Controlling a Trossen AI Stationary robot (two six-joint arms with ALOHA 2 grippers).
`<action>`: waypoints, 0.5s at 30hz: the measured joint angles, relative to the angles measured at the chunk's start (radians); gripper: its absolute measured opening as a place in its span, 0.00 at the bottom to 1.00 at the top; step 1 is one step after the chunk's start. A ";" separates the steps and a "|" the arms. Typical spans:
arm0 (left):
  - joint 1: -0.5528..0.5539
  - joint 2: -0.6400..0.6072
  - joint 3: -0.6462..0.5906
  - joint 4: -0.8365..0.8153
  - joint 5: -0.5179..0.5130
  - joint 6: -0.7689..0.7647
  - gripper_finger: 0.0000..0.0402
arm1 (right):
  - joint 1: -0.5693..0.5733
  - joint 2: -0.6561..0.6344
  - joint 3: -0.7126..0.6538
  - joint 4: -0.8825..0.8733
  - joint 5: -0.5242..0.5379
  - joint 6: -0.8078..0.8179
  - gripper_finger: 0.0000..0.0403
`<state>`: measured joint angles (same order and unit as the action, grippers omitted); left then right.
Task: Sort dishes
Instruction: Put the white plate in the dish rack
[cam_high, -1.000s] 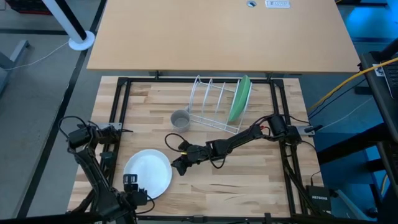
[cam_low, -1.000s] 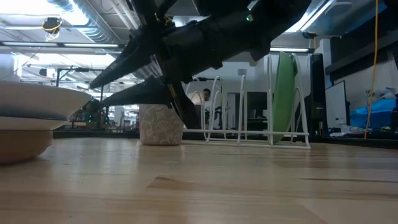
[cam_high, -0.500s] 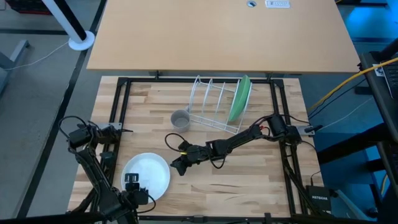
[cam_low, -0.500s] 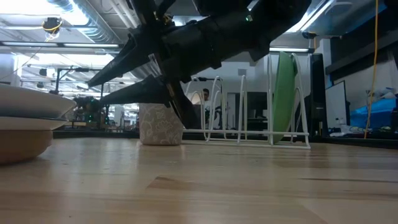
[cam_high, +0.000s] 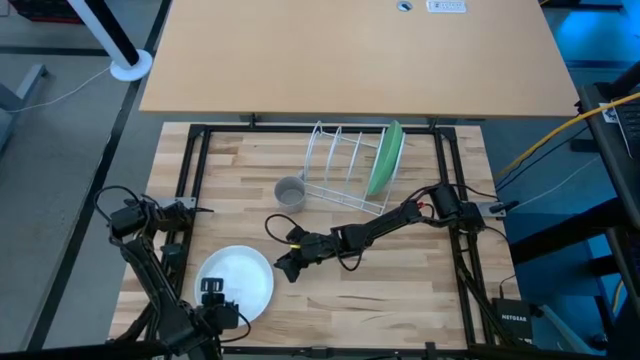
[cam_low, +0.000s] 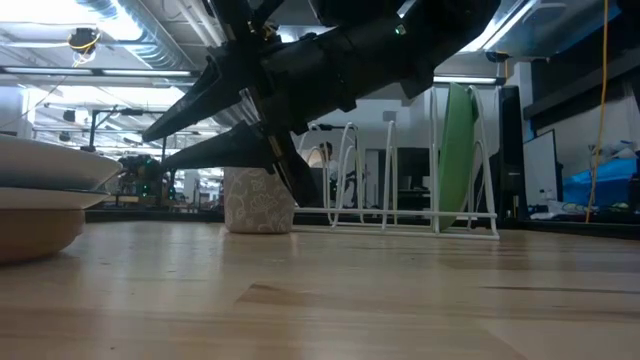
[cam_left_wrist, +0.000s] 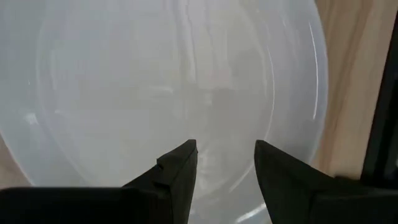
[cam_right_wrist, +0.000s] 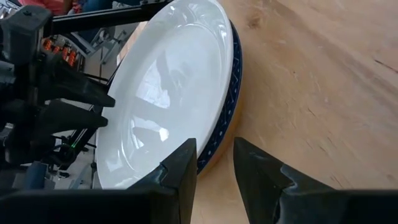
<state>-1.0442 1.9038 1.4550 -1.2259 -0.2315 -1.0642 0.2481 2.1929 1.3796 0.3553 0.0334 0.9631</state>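
A white plate (cam_high: 240, 276) lies on top of a dark blue plate (cam_right_wrist: 234, 68), which sits on a brown-orange plate (cam_right_wrist: 232, 122). This stack is at the table's near left. The green plate (cam_high: 385, 158) stands on edge in the white wire rack (cam_high: 335, 160). My left gripper (cam_high: 212, 292) is open and hangs over the near-left part of the white plate (cam_left_wrist: 155, 74). My right gripper (cam_high: 283, 270) is open at the stack's right rim. Its fingers (cam_low: 200, 95) lie almost level and point toward the table's left. My left gripper (cam_left_wrist: 224, 152) points down at the white plate's inner face with its fingers apart; whether they touch it cannot be told. My right gripper (cam_right_wrist: 214, 155) comes level from the table's right at the stack's rim (cam_right_wrist: 214, 140); whether a fingertip touches the rim cannot be told.
A small grey cup (cam_high: 290, 193) stands left of the rack, on the far side of my right arm. The rack's left slots hold nothing. Black frame rails (cam_high: 190, 180) run along the table's left and right edges. Bare wood lies between the stack and the near right corner.
The white plate has slid a little toward the table's left on top of the stack. My right gripper has stayed where it was, with its fingers still apart.
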 joint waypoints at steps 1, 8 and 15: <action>0.000 0.000 0.006 -0.002 0.019 -0.001 0.38 | -0.001 0.000 0.000 -0.001 0.000 0.000 0.27; -0.009 -0.001 0.047 0.033 0.140 -0.002 0.38 | 0.000 0.000 0.000 -0.024 0.000 0.001 0.27; -0.031 0.000 0.018 0.057 0.142 -0.002 0.38 | 0.000 0.000 0.000 -0.022 -0.003 0.001 0.27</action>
<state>-1.0754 1.9040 1.4734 -1.1687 -0.0896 -1.0662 0.2481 2.1929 1.3796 0.3333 0.0305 0.9638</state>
